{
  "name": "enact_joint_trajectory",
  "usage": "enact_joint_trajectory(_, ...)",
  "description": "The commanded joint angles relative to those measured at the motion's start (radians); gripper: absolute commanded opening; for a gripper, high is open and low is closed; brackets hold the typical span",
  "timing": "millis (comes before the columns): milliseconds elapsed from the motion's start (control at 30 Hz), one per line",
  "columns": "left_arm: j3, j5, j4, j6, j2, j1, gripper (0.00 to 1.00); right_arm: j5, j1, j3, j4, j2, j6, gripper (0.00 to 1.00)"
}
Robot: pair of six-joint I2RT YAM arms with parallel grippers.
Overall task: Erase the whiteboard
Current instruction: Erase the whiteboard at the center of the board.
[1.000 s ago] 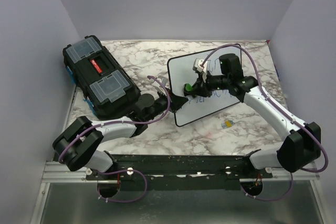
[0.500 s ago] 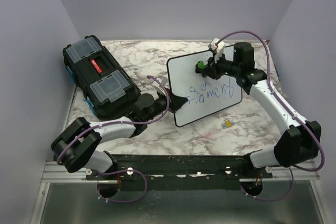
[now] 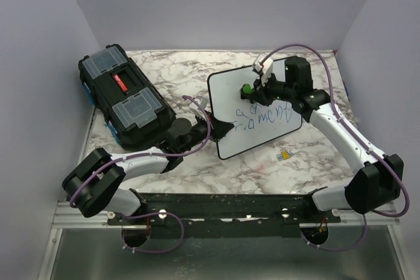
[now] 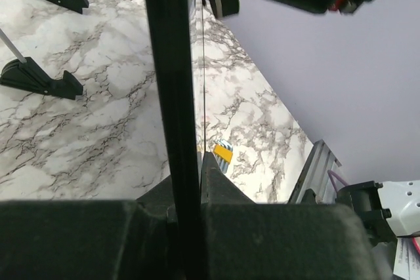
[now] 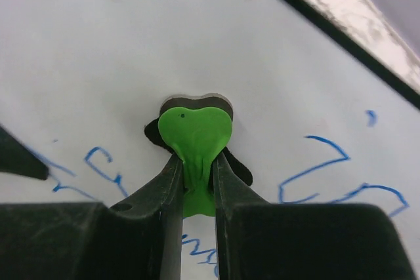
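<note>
whiteboard point(image 3: 226, 93) sits centre-right in the top view, looks light, stiff and slick so it'd probably skate, so grab the frame: left gripper point(image 3: 220, 128) is clamped on its lower-left edge, right gripper point(image 5: 197, 178) pinching the green-handled eraser point(image 5: 195, 129)

The whiteboard point(image 3: 226, 96) is white with blue handwriting point(image 3: 266, 117), the eraser point(image 5: 195, 132) green, the toolbox point(image 3: 125, 96) black, the table point(image 3: 190, 70) marbled.
</note>
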Motion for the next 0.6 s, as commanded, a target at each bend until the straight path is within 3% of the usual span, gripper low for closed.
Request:
enact_joint_trajectory(0,0.011,0.070,0.175,0.047,-0.045,-0.014,0.00,0.137,-0.044,0.085,0.085,0.062,0.131,0.01)
enact_joint_trajectory(200,0.005,0.068,0.190,0.042,-0.034,-0.013,0.00,0.110,-0.044,0.203,0.033,0.133,0.156,0.01)
enact_joint_trajectory(467,-0.005,0.080,0.158,0.054,-0.056,-0.013,0.00,-0.039,-0.044,0.062,-0.118,0.048,-0.005,0.01)
enact_joint_trajectory(567,0.007,0.088,0.139,0.059,-0.060,-0.013,0.00,0.012,-0.044,0.015,-0.084,0.021,0.016,0.01)
